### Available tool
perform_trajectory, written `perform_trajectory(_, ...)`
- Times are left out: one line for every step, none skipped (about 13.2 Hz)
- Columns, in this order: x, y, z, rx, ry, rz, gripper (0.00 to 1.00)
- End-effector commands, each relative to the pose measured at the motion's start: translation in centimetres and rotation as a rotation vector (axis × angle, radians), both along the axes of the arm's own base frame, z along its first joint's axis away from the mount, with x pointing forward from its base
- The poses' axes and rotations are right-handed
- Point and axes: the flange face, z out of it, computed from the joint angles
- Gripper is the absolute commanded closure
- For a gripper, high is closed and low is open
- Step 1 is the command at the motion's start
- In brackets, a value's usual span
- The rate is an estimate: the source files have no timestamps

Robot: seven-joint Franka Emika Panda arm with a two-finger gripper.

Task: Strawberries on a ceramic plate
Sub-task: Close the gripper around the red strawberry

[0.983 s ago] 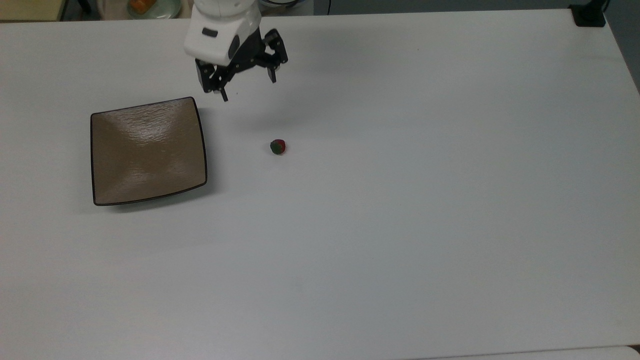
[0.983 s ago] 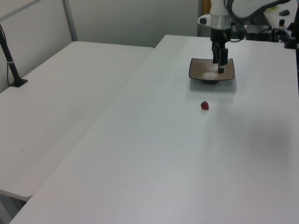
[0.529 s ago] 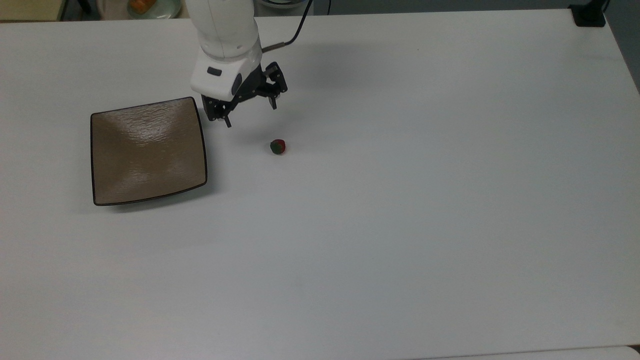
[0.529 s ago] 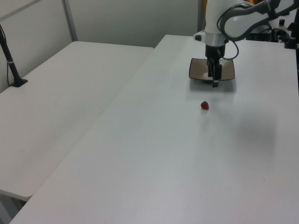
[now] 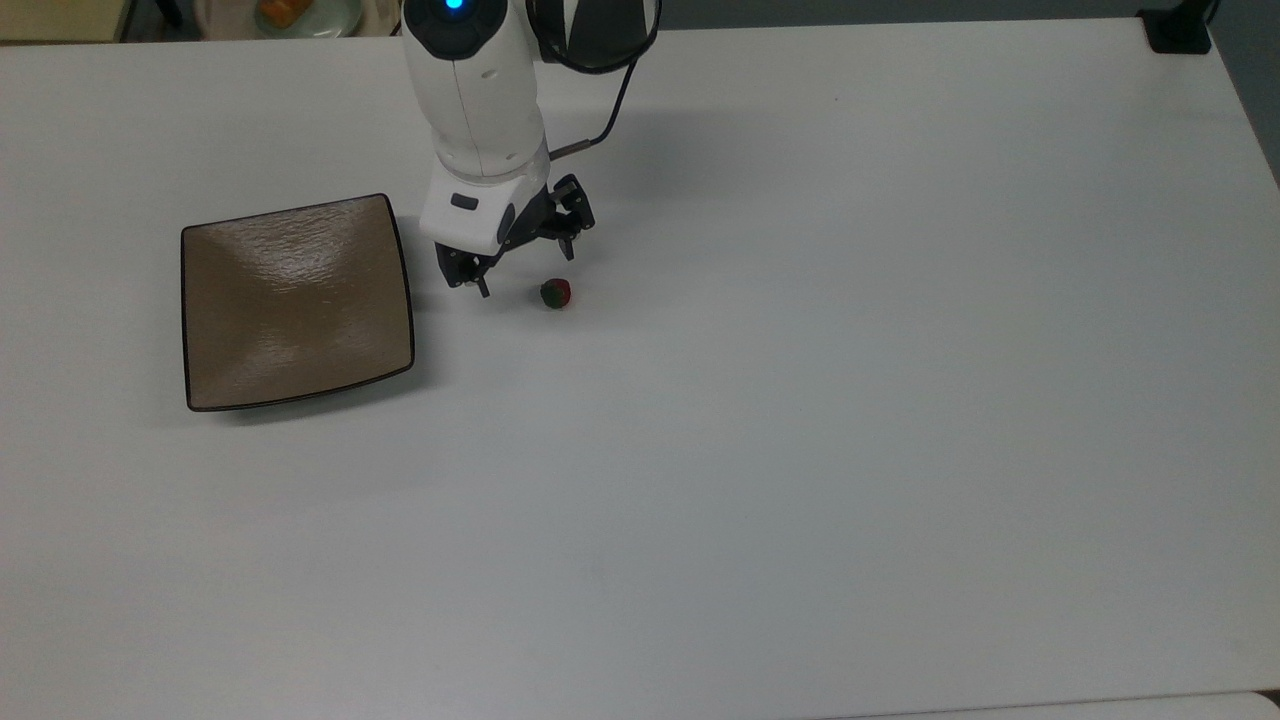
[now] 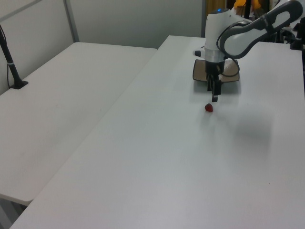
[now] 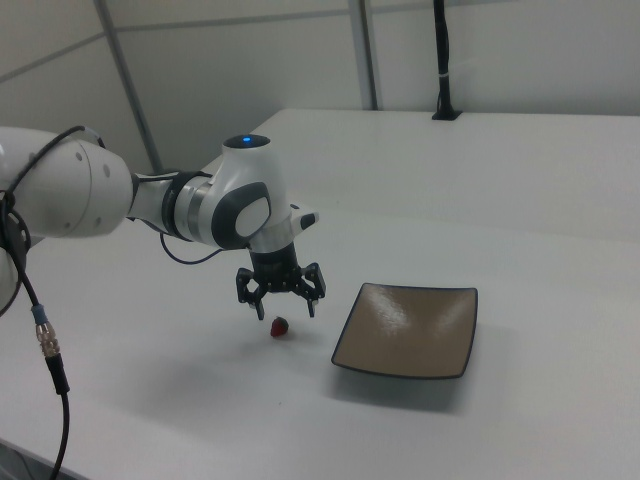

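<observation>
White table (image 5: 800,450) with two things on it.
Strawberry (image 5: 556,293) lies bare, well apart from the ceramic plate (image 5: 296,301) at the top view's left.
</observation>
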Motion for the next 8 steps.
perform_trajectory(-0.1,0.9,-0.3,-0.006,-0.024,0.019,0.00)
perform_trajectory(-0.1,1.3,-0.6,-0.005,-0.021,0.027,0.00)
perform_trajectory(-0.1,1.3,-1.0,-0.005,-0.015,0.027,0.00)
perform_trajectory(-0.2,1.6,-1.7,-0.005,-0.002,0.032,0.00)
perform_trajectory(-0.1,1.8,-1.9,-0.004,-0.001,0.035,0.00)
perform_trajectory(-0.1,1.8,-2.1,-0.004,-0.004,0.034,0.00)
perform_trajectory(0.0,1.9,-2.2,-0.003,-0.008,0.036,0.00)
perform_trajectory(-0.1,2.4,-2.7,-0.005,-0.004,0.044,0.00)
